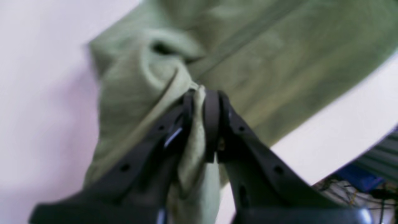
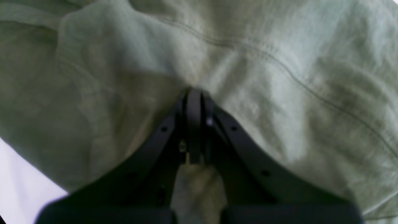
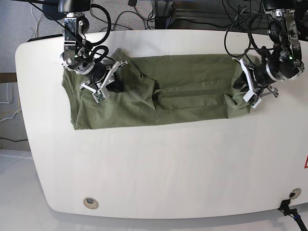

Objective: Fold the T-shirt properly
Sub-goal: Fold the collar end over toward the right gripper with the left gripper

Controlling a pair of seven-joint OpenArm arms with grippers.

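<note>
The olive-green T-shirt [image 3: 168,91] lies spread across the far half of the white table [image 3: 159,168], partly folded lengthwise with a fold ridge along its middle. My left gripper [image 1: 201,93] is shut on a bunched edge of the T-shirt [image 1: 279,56] at its right end in the base view [image 3: 239,85]. My right gripper [image 2: 194,93] is shut, pinching the T-shirt [image 2: 279,77] near a stitched seam, at its left end in the base view [image 3: 111,83].
The table's rounded edge runs close behind both arms. Black cables [image 3: 159,12] hang behind the table's far edge. A round hole [image 3: 89,202] sits near the table's front left corner. A blue object [image 1: 360,179] lies on the floor beyond the table.
</note>
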